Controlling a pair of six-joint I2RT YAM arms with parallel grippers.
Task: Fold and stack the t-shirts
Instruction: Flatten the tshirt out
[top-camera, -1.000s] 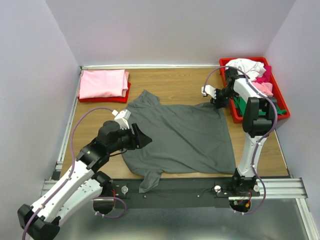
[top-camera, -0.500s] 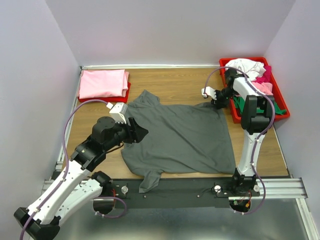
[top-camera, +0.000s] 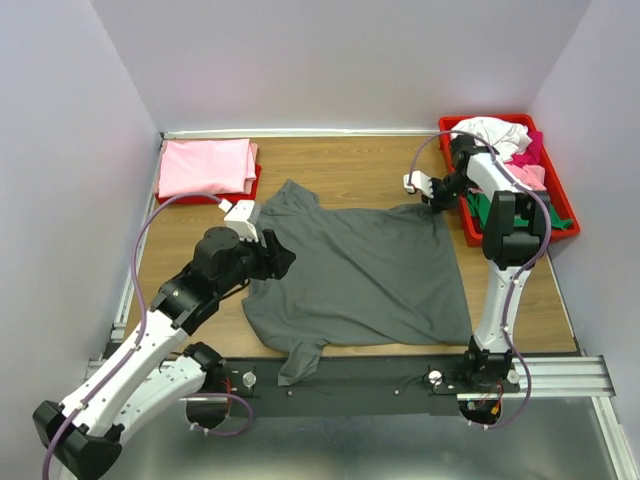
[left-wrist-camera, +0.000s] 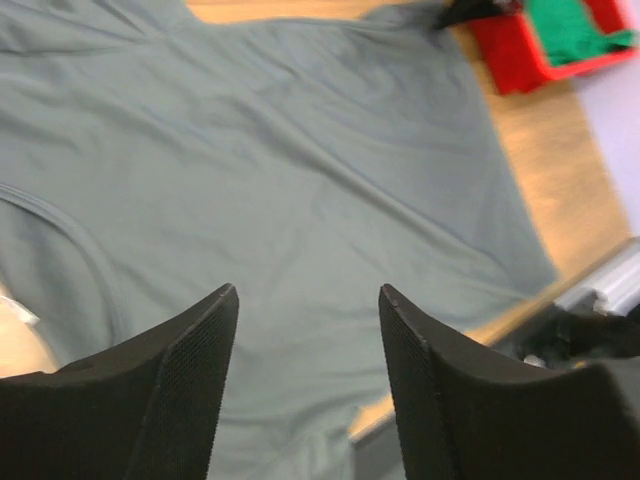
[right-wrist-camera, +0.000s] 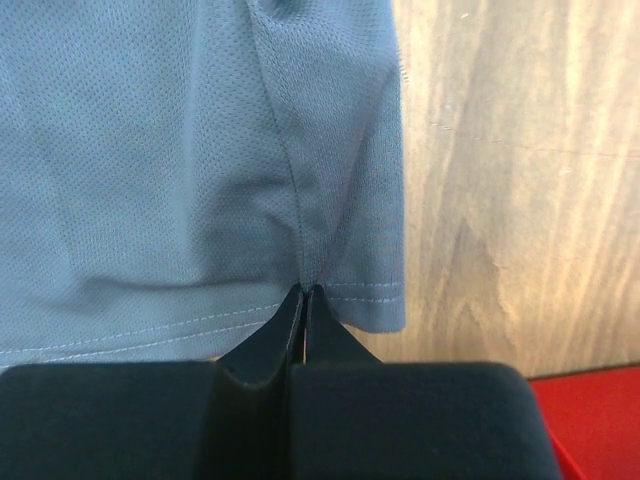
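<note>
Pink t-shirt (top-camera: 205, 167) lies folded; grey t-shirt (top-camera: 360, 270) lies flat, unfolded, right end effector (right-wrist-camera: 303, 296) clamped on its hem, left end effector (left-wrist-camera: 305, 292) apart above it.

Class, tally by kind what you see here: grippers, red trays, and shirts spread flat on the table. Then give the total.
Grippers: 2 (left gripper, right gripper)
Red trays: 2 (left tray, right tray)
Shirts spread flat: 1 (grey t-shirt)
Total: 5
</note>
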